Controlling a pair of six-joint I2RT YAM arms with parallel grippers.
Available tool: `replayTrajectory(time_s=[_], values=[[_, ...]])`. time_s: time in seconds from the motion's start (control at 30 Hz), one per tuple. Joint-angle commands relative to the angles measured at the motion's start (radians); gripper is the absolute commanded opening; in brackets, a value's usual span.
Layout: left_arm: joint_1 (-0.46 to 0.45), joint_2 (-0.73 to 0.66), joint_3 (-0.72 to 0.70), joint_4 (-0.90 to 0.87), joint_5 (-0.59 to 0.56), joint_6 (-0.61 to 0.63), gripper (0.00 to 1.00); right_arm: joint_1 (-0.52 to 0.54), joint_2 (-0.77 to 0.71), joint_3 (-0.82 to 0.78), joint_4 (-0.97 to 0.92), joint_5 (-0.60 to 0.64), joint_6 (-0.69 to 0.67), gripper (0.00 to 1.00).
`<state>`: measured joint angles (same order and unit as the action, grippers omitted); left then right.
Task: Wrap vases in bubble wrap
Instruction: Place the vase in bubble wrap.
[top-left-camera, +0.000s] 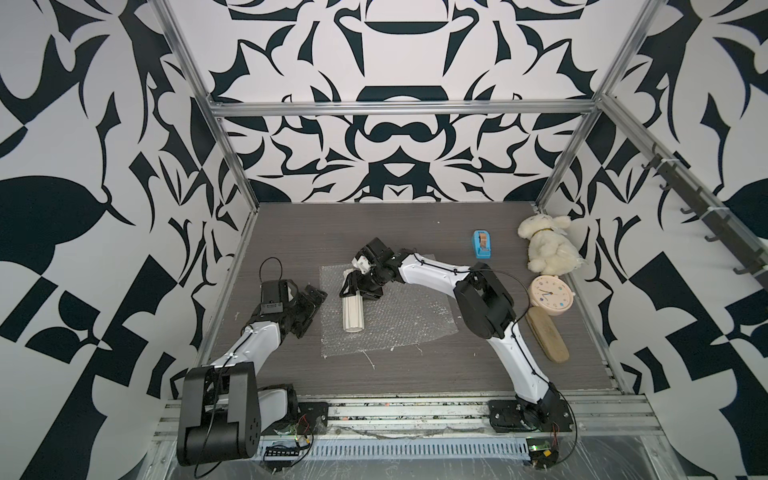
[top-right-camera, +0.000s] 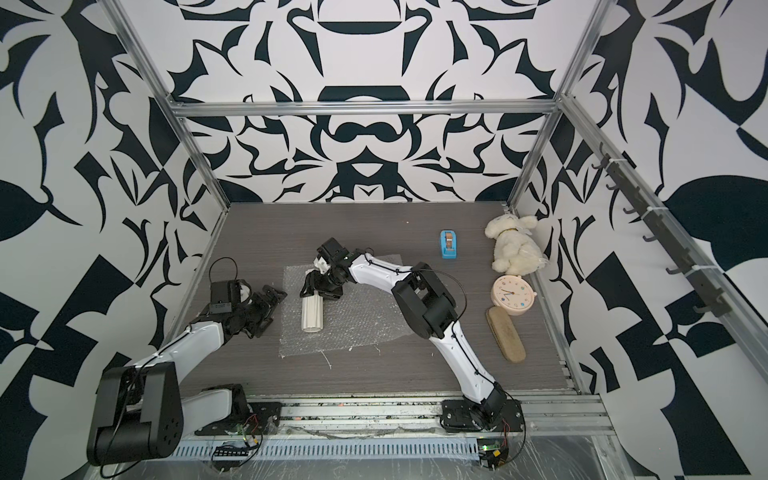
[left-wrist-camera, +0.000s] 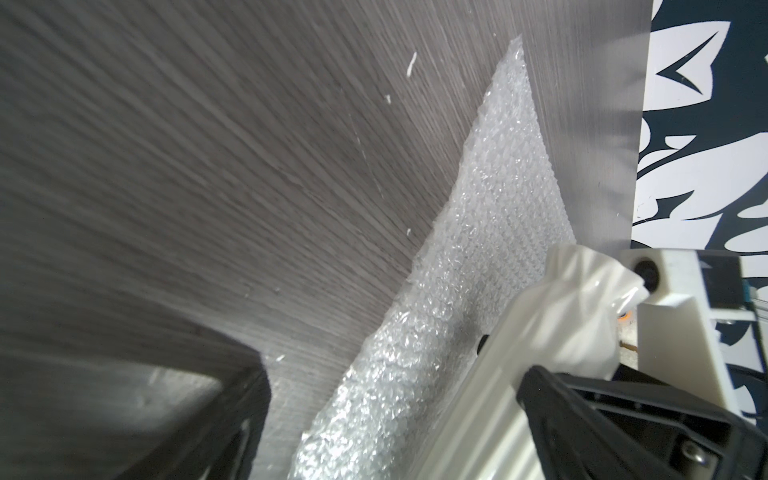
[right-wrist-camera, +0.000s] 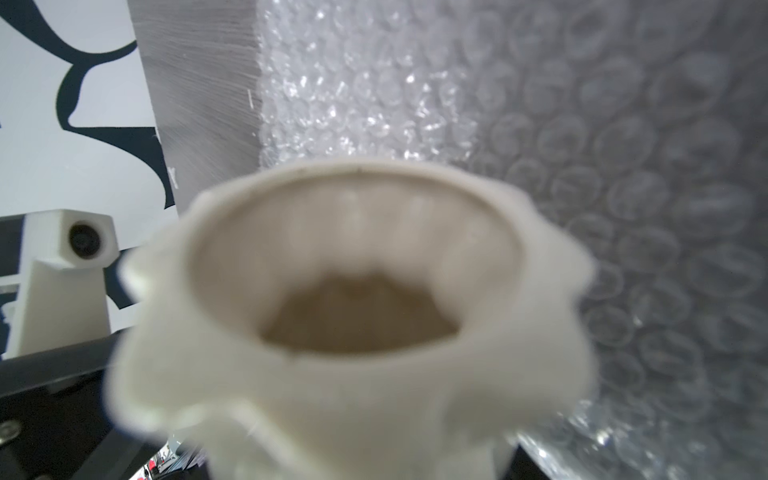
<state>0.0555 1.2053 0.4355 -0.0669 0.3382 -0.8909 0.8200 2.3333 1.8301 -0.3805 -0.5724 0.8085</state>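
The cream ribbed vase (top-left-camera: 352, 313) (top-right-camera: 311, 313) lies lengthwise on the left part of the clear bubble wrap (top-left-camera: 403, 324) (top-right-camera: 361, 322), base toward the front edge. My right gripper (top-left-camera: 353, 287) (top-right-camera: 313, 286) is shut on its neck. In the right wrist view the scalloped rim of the vase (right-wrist-camera: 357, 257) fills the frame above the right gripper (right-wrist-camera: 374, 440), with bubble wrap (right-wrist-camera: 623, 166) behind. My left gripper (top-left-camera: 311, 302) (top-right-camera: 271, 301) stands open at the wrap's left edge. In the left wrist view the left gripper (left-wrist-camera: 395, 440) is spread over the bubble wrap (left-wrist-camera: 490, 232), close beside the vase (left-wrist-camera: 552, 332).
Along the right side of the table are a blue tape dispenser (top-left-camera: 482, 245), a cream plush bunny (top-left-camera: 546, 245), a round pink clock (top-left-camera: 550, 293) and a long beige case (top-left-camera: 546, 336). Metal frame posts and patterned walls close in the table's sides and back.
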Motion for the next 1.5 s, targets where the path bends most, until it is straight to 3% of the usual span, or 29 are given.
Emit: replayTrajectory(time_s=[0.0, 0.4, 0.67, 0.77, 0.8, 0.83, 1.3, 1.47], values=[[-0.003, -0.001, -0.011, 0.002, 0.012, 0.001, 0.99, 0.008, -0.047, 0.022, 0.073, 0.024, 0.036, 0.43], [-0.003, 0.022, -0.003, 0.009, 0.014, 0.006, 0.99, 0.02, -0.031, 0.083, -0.129, 0.137, -0.11, 0.55], [-0.003, 0.014, -0.013, 0.01, 0.013, 0.007, 1.0, 0.022, -0.044, 0.076, -0.138, 0.152, -0.133, 0.65], [-0.003, 0.007, -0.018, 0.01, 0.011, 0.008, 1.0, 0.025, -0.046, 0.065, -0.146, 0.165, -0.139, 0.79], [-0.003, 0.007, -0.019, 0.01, 0.01, 0.008, 1.0, 0.026, -0.05, 0.059, -0.141, 0.169, -0.14, 0.98], [-0.003, 0.006, -0.02, 0.01, 0.012, 0.009, 1.0, 0.027, -0.054, 0.055, -0.14, 0.176, -0.145, 1.0], [-0.003, 0.016, -0.017, 0.013, 0.03, 0.013, 0.99, 0.077, -0.104, 0.047, -0.182, 0.334, -0.209, 0.99], [-0.005, 0.037, -0.015, 0.026, 0.061, 0.013, 0.94, 0.077, -0.159, 0.003, -0.168, 0.377, -0.221, 0.93]])
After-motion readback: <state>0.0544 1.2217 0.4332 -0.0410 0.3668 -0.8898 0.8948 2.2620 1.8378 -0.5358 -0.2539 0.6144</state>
